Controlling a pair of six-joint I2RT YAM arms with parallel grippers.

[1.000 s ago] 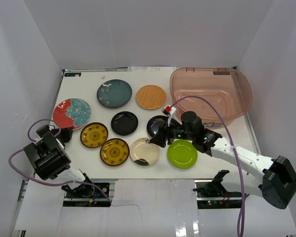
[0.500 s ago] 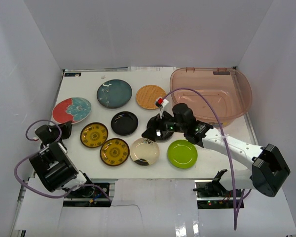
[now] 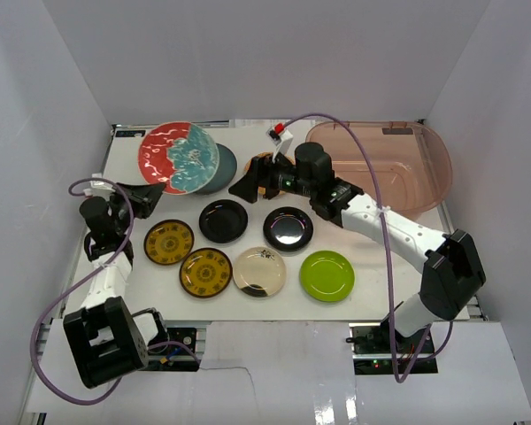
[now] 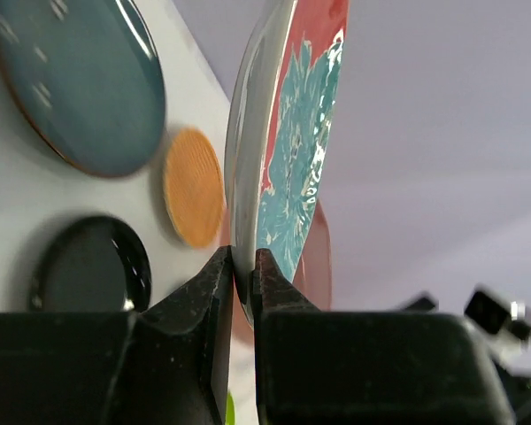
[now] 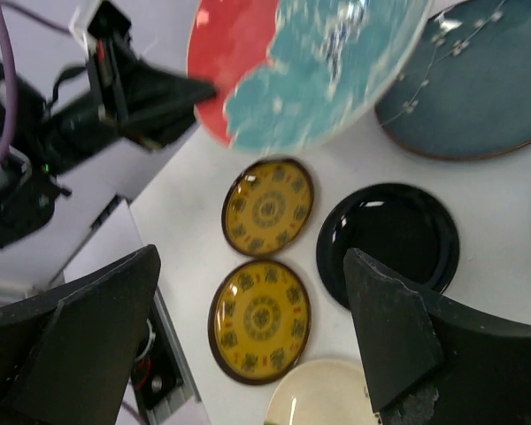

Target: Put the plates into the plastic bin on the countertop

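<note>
My left gripper [image 3: 153,189] is shut on the rim of the red floral plate [image 3: 178,157] and holds it tilted up in the air above the back left of the countertop [image 3: 133,168]. In the left wrist view the jaws [image 4: 243,266] pinch that plate [image 4: 292,133] edge-on. My right gripper [image 3: 243,188] is open and empty, hovering near the teal plate [image 3: 227,165] and over the woven tan plate [image 4: 193,188]. The plastic bin [image 3: 380,168] stands at the back right. The right wrist view shows the open gripper [image 5: 248,292] with a yellow plate [image 5: 264,319] beyond it.
On the countertop lie two black plates [image 3: 223,220] [image 3: 288,227], two yellow patterned plates [image 3: 168,242] [image 3: 205,271], a cream plate [image 3: 259,271] and a lime green plate [image 3: 327,275]. White walls close in the left, back and right.
My left gripper has lifted the red floral plate off the table and carried it up and toward the back. My right arm has swung from the black plate toward the back left.
</note>
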